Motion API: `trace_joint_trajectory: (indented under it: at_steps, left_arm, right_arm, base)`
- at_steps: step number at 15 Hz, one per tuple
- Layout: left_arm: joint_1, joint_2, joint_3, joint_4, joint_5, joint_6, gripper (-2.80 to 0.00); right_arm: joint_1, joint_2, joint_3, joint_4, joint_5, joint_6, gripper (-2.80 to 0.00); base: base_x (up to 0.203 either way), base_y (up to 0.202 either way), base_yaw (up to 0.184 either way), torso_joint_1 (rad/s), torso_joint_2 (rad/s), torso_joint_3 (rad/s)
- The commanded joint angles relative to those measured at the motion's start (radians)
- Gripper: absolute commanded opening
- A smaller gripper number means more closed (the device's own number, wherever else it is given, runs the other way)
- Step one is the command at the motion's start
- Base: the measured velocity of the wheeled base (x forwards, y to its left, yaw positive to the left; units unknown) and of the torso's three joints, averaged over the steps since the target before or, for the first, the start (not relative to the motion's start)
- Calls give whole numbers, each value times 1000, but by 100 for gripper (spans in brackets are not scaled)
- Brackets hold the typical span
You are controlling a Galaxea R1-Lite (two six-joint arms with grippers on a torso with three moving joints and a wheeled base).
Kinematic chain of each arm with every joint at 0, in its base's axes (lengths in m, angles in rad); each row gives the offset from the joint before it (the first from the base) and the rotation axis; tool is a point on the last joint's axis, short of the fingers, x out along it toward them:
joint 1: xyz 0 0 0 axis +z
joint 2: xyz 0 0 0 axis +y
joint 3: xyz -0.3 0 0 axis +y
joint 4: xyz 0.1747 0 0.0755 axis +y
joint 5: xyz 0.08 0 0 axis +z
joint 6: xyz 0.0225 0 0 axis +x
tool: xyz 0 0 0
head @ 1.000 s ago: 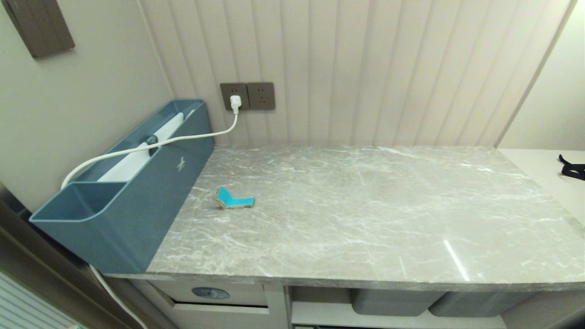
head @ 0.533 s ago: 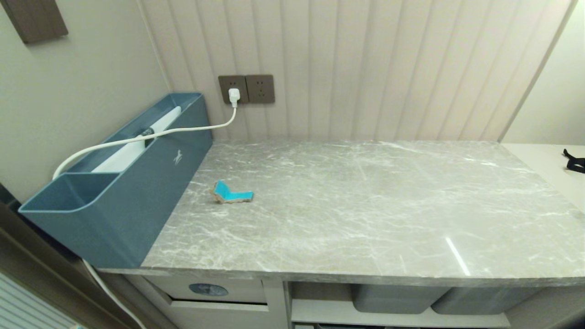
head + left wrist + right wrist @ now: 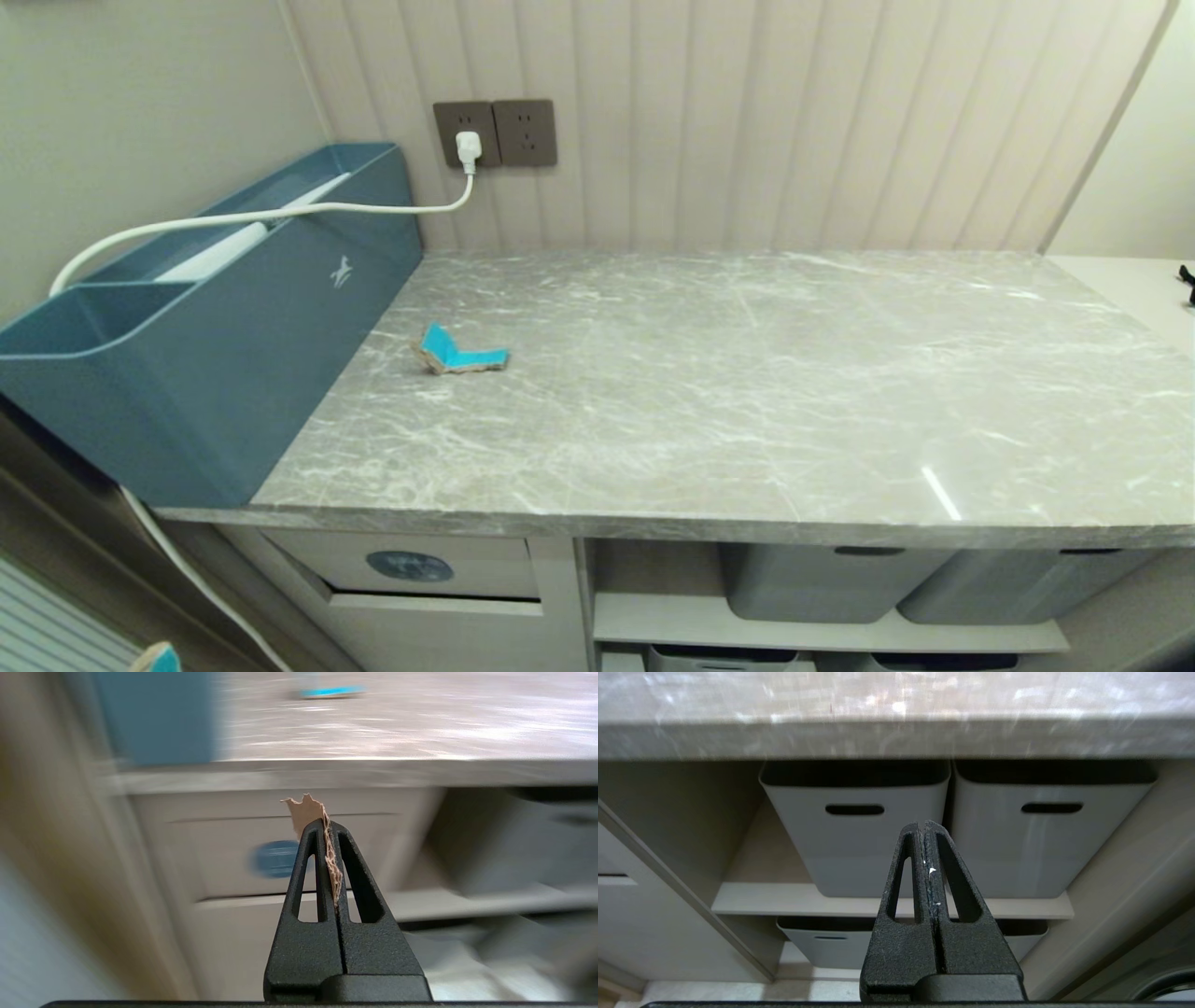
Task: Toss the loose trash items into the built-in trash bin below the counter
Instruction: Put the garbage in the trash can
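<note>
Now one torn cardboard scrap [image 3: 312, 812] is being pinched tight between the closed fingers of the left gripper [image 3: 327, 823], low down at the far left, in front of the cabinet. Its brown ragged edge is sticking up past the fingertips. In the head view only a tiny turquoise corner of it [image 3: 161, 657] is showing at the bottom edge, and the arm itself is cut off.

Just ahead of that gripper, under the counter [image 3: 709, 392], the trash bin flap [image 3: 411, 567] with its blue oval sticker [image 3: 274, 859] is waiting. The step in hand is judged to be the carrying of this first scrap to the bin. Next, the flap probably has to be pushed inward, and the scrap has to be let go only once it is over the opening.

Whether the flap is tilted or flat cannot be told, because the left wrist view is smeared. The inside of the bin is hidden too.

Further right, the second scrap [image 3: 459, 352] is lying on the counter, near the big teal box [image 3: 215, 336], and is not yet being picked up.

At the right, the right gripper [image 3: 924, 823] is clenched shut, pointing at two grey storage tubs [image 3: 854, 826] on the shelf. It is not seen in the head view.
</note>
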Motion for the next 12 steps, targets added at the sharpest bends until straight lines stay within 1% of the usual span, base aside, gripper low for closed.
trace_joint_trajectory:
  at_steps: [1, 2, 3, 4, 5, 6, 7, 9, 10, 12]
  left_arm:
    - [0, 2, -54, 48, -130, -5, -280]
    - [-1, 2, -65, 84, -187, -9, -280]
    - [-2, 2, -63, 95, -237, -12, -280]
    - [-1, 2, -58, 97, -276, -14, -280]
    - [-1, 2, -50, 101, -294, -15, -280]
    - [-1, 2, -32, 96, -299, -20, -280]
    - [-2, 2, -24, 93, -300, -37, -280]
    - [-2, 2, -24, 98, -292, -54, -280]
    - [0, 2, -28, 101, -272, -54, -280]
    - [0, 27, -57, 94, -190, -57, -280]
  right_arm:
    - [0, 2, 0, -1, 0, 1, -280]
    - [0, 2, 2, -1, -1, 1, -280]
    - [0, 2, 2, -1, -1, 1, -280]
    - [0, 0, 2, -1, -1, 1, -280]
    - [0, 2, 2, -1, -1, 1, -280]
    - [0, 1, 1, -1, -1, 1, -280]
    - [0, 2, 1, -1, -1, 1, -280]
    - [0, 1, 1, -1, -1, 1, -280]
    - [0, 0, 2, -1, -1, 1, -280]
    - [0, 2, 0, -1, -1, 1, -280]
  base:
    - [0, 0, 0, -232, 540, 295]
    - [0, 0, 0, -246, 546, 300]
    - [0, 0, 0, -236, 528, 283]
    - [0, 0, 0, -230, 523, 282]
    - [0, 0, 0, -221, 523, 295]
    - [0, 0, 0, -223, 518, 296]
    - [0, 0, 0, -223, 510, 294]
    - [0, 0, 0, -211, 497, 286]
    - [0, 0, 0, -213, 494, 290]
    - [0, 0, 0, -202, 485, 278]
